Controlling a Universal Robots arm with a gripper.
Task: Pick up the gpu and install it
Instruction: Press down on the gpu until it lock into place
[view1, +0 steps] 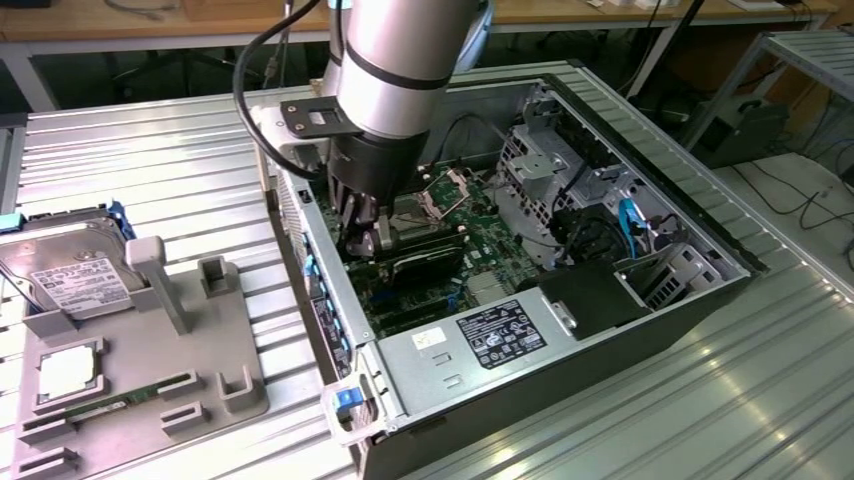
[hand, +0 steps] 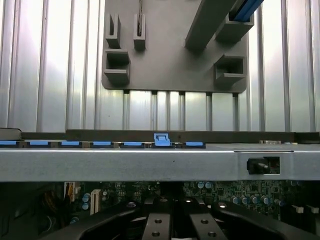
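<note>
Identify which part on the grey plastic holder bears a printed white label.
The silver rectangular hard drive, at the holder's far end in the exterior view. The pale square part and slim green stick nearer the camera are smaller.

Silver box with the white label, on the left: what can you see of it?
The hard drive is a flat silver metal slab with a white printed label on top. It lies slightly tilted in a grey plastic holder at the exterior view's left, beside the holder's upright post, on the ribbed metal table. Nothing grips it.
</note>
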